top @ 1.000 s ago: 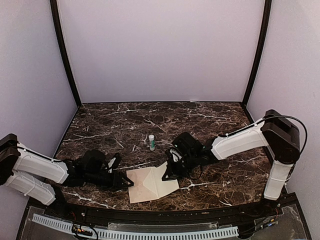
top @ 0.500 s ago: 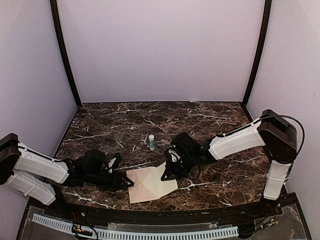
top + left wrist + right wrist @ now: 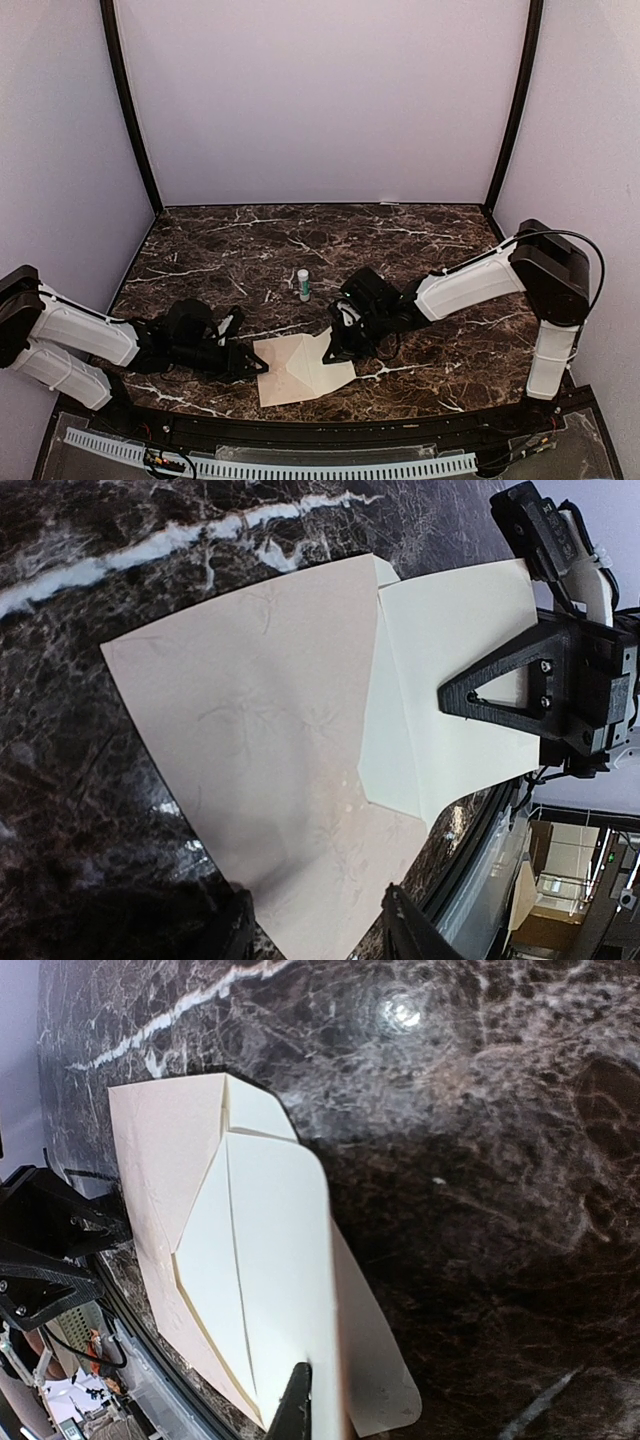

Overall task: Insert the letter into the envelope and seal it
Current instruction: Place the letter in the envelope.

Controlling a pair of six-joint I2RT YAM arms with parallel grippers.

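Observation:
The tan envelope (image 3: 280, 365) lies flat near the table's front edge, its V-shaped mouth facing right; it also shows in the left wrist view (image 3: 260, 730) and the right wrist view (image 3: 160, 1160). The cream letter (image 3: 337, 368) has a crease, and its left part is tucked into that mouth (image 3: 450, 650). My right gripper (image 3: 335, 345) is shut on the letter's right edge (image 3: 270, 1260) and holds it lifted off the table (image 3: 320, 1405). A rounded flap (image 3: 385, 1390) lies under it. My left gripper (image 3: 248, 365) is open, its fingers straddling the envelope's left corner (image 3: 320, 935).
A small white glue stick with a green label (image 3: 303, 284) stands upright behind the envelope. The table's front rim (image 3: 300, 428) runs just below the envelope. Lilac walls close in the back and both sides.
My right gripper has lowered slightly with the letter. The left arm has barely moved.

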